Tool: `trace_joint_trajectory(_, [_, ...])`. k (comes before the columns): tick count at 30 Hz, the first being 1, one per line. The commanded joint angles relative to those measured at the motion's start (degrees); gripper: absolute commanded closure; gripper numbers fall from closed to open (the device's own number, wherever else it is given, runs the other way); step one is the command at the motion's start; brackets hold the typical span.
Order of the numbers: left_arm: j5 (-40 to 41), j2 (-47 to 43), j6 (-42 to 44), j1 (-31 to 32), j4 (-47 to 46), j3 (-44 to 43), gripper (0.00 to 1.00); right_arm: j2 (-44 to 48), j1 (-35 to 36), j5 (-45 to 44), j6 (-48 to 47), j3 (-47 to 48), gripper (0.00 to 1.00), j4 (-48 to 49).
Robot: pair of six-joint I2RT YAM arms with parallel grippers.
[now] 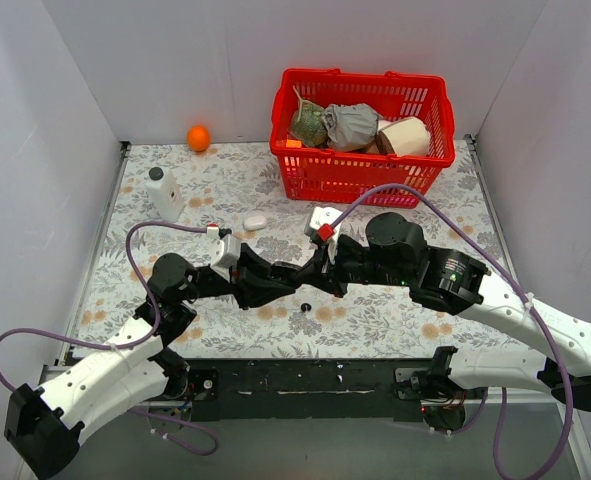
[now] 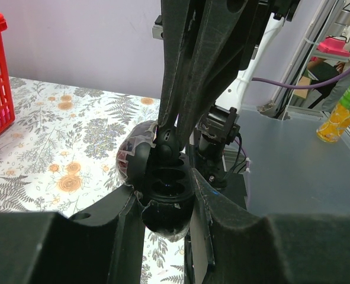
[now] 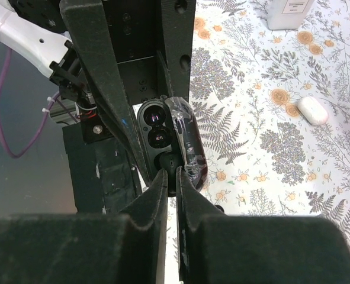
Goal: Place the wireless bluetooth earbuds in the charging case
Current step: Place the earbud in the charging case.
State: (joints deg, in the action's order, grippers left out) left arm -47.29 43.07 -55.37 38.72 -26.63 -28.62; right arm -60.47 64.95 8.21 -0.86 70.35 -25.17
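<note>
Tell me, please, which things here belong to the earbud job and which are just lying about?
Job in hand:
charging case, open, in the left gripper
earbud at the right gripper
second earbud, lying loose

Lying about:
white case
white bottle
orange ball
red basket

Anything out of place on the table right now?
The left gripper holds the open charging case; the right gripper pinches one earbud at it. The other earbud lies loose on the table beside them, outside the case. Nothing spilled.
</note>
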Motion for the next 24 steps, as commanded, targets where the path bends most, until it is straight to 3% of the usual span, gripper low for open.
trace_joint_trajectory(1, [-1.1, -1.6, -0.3, 0.0, -2.1, 0.1, 1.00, 0.4, -0.1, -1.4, 0.1, 1.9, 0.92, 1.9])
trace_joint_trajectory(9, [-0.3, -1.9, -0.3, 0.0, -1.9, 0.0, 1.00, -0.6, 0.0, 0.2, -0.5, 3.0, 0.99, 0.6])
trace_joint_trajectory(24, [-2.3, -0.5, -2.7, 0.0, -2.9, -0.9, 1.00, -3.0, 4.0, -0.6, -9.2, 7.0, 0.99, -7.0])
